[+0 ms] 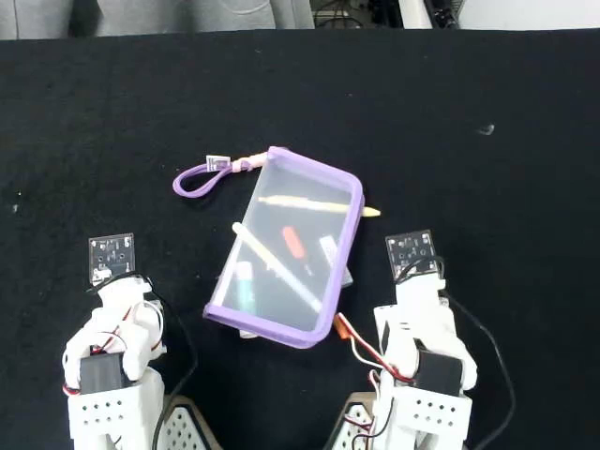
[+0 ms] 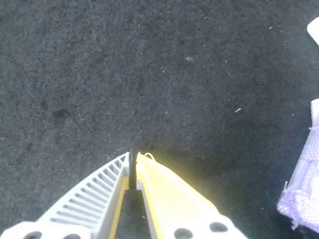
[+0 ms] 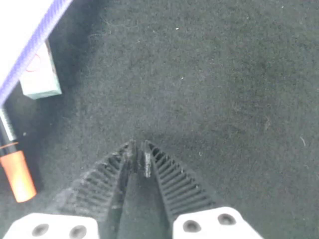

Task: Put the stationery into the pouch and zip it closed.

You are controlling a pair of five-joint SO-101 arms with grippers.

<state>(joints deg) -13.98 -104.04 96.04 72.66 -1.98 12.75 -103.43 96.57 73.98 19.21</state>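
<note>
While the purple-edged pouch (image 1: 309, 223) lies on the desk (image 1: 487, 187) between them, the left claw (image 2: 133, 159) and right claw (image 3: 138, 149) sit closed.

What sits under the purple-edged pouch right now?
Through the clear pouch show a yellow pencil, a white stick and a red piece. An eraser and an orange pen poke out past its edge. Whether they lie inside or beneath is unclear.

Nothing legible anywhere: the white tag (image 1: 217, 162) on the strap beside the pouch (image 1: 267, 328) has marks too small to read, and the pale block (image 3: 40, 79) touching the pouch's edge bears a faint red scrawl
</note>
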